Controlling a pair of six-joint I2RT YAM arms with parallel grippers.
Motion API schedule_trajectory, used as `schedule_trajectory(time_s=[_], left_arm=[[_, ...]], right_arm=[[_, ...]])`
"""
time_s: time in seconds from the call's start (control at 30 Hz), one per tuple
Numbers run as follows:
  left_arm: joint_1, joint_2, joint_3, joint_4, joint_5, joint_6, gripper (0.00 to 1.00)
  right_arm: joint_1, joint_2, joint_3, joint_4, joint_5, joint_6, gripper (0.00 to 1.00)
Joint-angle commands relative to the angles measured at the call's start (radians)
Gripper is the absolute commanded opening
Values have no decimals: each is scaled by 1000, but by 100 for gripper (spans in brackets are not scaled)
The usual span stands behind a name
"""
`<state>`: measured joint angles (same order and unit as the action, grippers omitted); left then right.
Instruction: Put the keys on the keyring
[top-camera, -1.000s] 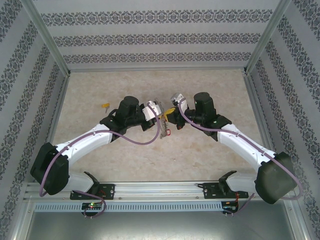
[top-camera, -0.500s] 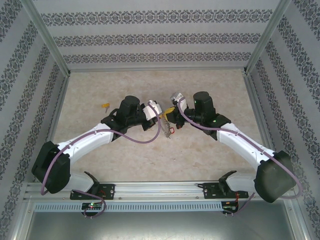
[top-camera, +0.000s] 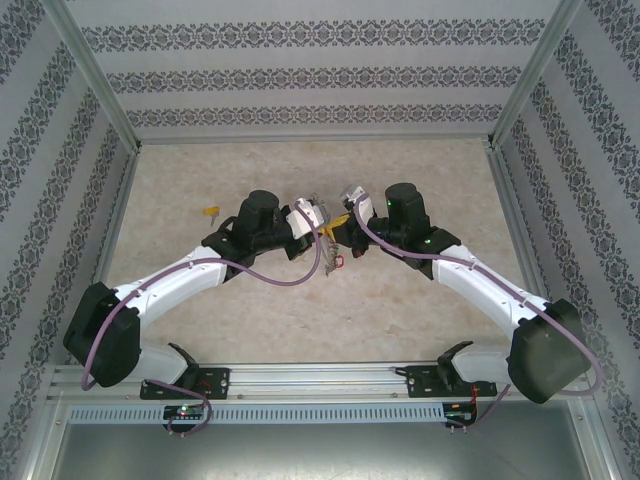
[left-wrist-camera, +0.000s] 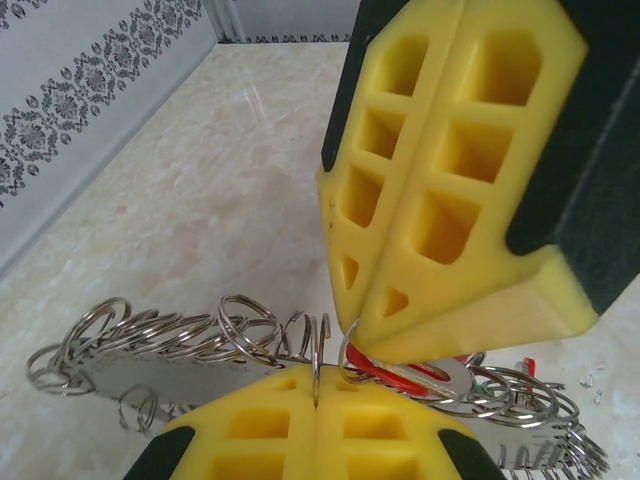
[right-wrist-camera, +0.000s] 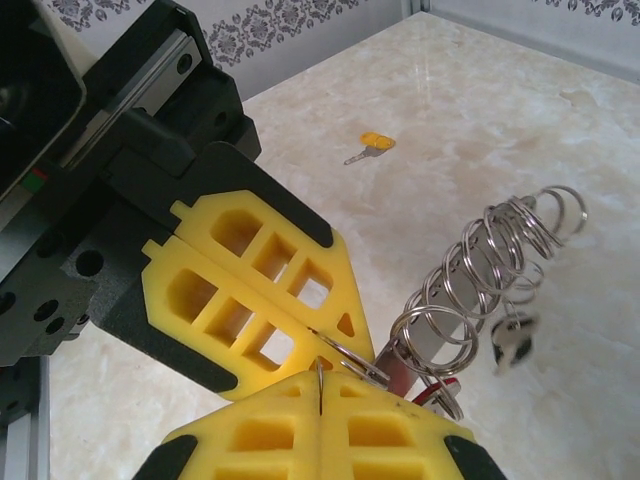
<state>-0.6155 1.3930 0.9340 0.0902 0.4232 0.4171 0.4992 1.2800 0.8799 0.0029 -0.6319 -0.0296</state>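
Both grippers meet tip to tip above the middle of the table. My left gripper (top-camera: 322, 228) (left-wrist-camera: 318, 385) is shut on one thin wire loop of the keyring (left-wrist-camera: 170, 335) (right-wrist-camera: 480, 275), a bunch of silver rings strung along a flat metal strip. My right gripper (top-camera: 339, 227) (right-wrist-camera: 318, 385) (left-wrist-camera: 365, 335) is shut on a small ring that carries a red-tagged key (left-wrist-camera: 405, 376) (top-camera: 338, 262), which hangs under the tips. A silver key (right-wrist-camera: 510, 345) dangles from the bunch. A yellow-tagged key (top-camera: 211, 212) (right-wrist-camera: 370, 147) lies alone on the table to the left.
The marble-patterned table (top-camera: 400, 320) is enclosed by patterned walls (top-camera: 300, 80) with metal corner posts. The arm bases stand on a rail (top-camera: 320, 378) at the near edge. A purple cable (top-camera: 290, 285) loops under the left wrist.
The right arm has edged slightly left and the hanging red key has swung a little. Both grippers stay shut at the ring bunch.
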Motion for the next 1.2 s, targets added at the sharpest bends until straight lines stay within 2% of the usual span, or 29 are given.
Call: schedule_trajectory(time_s=[0.0, 0.47, 1.17], left_arm=[[-14, -15, 31, 63, 30, -8, 0], [-13, -35, 19, 73, 36, 7, 0], [-13, -66, -17, 109, 5, -5, 0]], right_arm=[[-8, -4, 30, 7, 7, 13, 0], [-37, 5, 28, 20, 34, 67, 0], [-57, 10, 19, 28, -35, 89, 0]])
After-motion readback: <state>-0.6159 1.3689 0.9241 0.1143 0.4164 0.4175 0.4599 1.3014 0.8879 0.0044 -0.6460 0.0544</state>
